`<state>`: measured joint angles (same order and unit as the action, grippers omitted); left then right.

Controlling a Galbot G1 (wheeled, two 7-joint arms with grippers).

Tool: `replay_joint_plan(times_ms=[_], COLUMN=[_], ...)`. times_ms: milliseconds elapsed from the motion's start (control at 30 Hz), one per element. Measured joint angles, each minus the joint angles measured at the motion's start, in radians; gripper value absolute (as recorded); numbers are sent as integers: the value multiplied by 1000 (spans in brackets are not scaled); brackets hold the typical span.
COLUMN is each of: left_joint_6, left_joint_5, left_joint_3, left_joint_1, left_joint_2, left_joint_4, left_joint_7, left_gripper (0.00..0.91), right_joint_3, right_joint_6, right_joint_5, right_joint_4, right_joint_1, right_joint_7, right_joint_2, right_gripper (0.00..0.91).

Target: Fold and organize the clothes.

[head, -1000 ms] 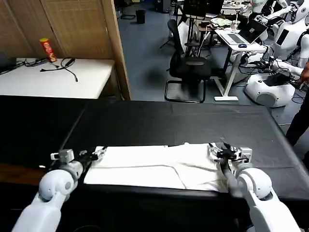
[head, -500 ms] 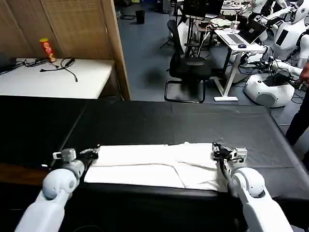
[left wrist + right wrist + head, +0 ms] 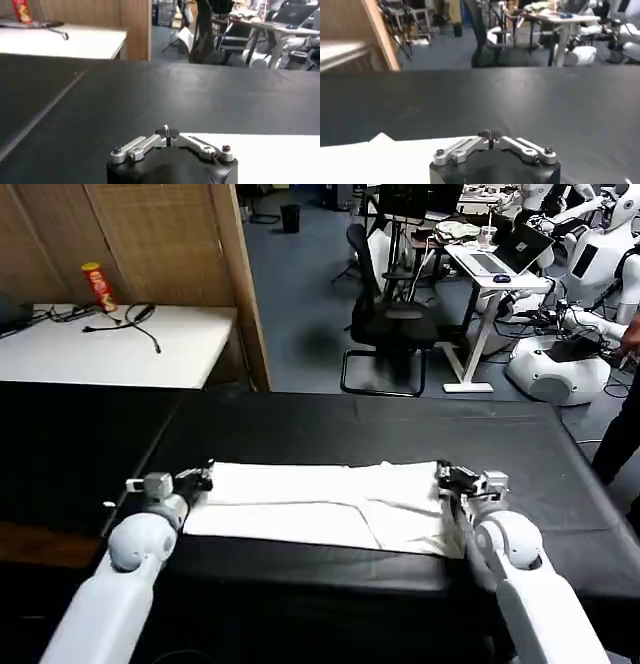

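The clothes are one white T-shirt [image 3: 310, 504], folded into a long flat strip across the near part of the black table [image 3: 350, 434]. My left gripper [image 3: 205, 476] is at the strip's left end and my right gripper [image 3: 445, 474] at its right end, both low on the cloth and shut on its far corners. In the left wrist view the left gripper [image 3: 167, 131] has its jaws together, with the T-shirt [image 3: 270, 155] spreading out beside it. In the right wrist view the right gripper [image 3: 489, 134] is shut too, with the T-shirt [image 3: 380, 155] to one side.
Bare black tabletop runs beyond the shirt to the far edge. A white side table [image 3: 180, 349] at back left holds cables and a red can [image 3: 98, 284]. A wooden screen [image 3: 150, 234] and an office chair [image 3: 390, 324] stand behind.
Both grippers have moved away from me across the table, and the whole shirt strip has slid with them, farther from the near edge.
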<state>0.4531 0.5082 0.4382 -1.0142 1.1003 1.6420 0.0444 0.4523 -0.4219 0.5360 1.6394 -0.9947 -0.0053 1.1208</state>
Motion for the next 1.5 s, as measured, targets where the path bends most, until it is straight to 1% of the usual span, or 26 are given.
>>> replay_joint_plan(times_ms=[167, 267, 433, 567, 767, 800, 867, 900, 933, 967, 1000, 1133, 1233, 1433, 1500], left_joint_6=[-36, -38, -43, -54, -63, -66, -71, -74, -77, -79, -79, -81, -81, -66, -68], left_joint_5=[-27, -14, 10, 16, 23, 21, 19, 19, 20, 22, 25, 26, 27, 47, 22], left_joint_3=[19, 36, 70, 88, 104, 106, 113, 115, 116, 117, 119, 123, 124, 124, 123], left_joint_1=[-15, -33, -99, -155, -210, -216, -226, -231, -236, -242, -249, -273, -292, -296, -289], left_joint_2=[-19, -21, 3, 33, 67, 72, 81, 84, 85, 87, 91, 107, 120, 127, 121], left_joint_4=[20, 35, 81, 104, 115, 114, 110, 110, 110, 112, 116, 132, 144, 143, 139], left_joint_7=[-2, -2, -8, -18, -21, -22, -23, -24, -25, -26, -26, -28, -30, -45, -54], left_gripper=[878, 878, 878, 878, 868, 839, 741, 614, 527, 283, 146, 39, 0, 0, 0], right_joint_3=[27, 52, 89, 101, 110, 112, 115, 117, 120, 121, 124, 128, 128, 126, 128], right_joint_6=[13, 13, 12, 11, 13, 13, 13, 13, 13, 14, 14, 15, 17, 18, 19], right_joint_5=[12, 24, 37, 41, 41, 41, 41, 42, 42, 42, 43, 43, 43, 42, 42], right_joint_4=[85, 153, 256, 304, 338, 344, 352, 355, 356, 356, 356, 354, 352, 352, 352], right_joint_1=[-56, -109, -184, -210, -231, -234, -238, -240, -241, -241, -241, -239, -235, -227, -227], right_joint_7=[-16, -10, -7, -3, -2, -2, -2, -2, -2, -2, -2, -3, -5, -7, -7], right_joint_2=[-33, -50, -58, -60, -57, -57, -56, -55, -55, -55, -55, -53, -51, -50, -51], right_gripper=[878, 878, 878, 878, 878, 878, 878, 878, 878, 878, 878, 878, 878, 878, 878])
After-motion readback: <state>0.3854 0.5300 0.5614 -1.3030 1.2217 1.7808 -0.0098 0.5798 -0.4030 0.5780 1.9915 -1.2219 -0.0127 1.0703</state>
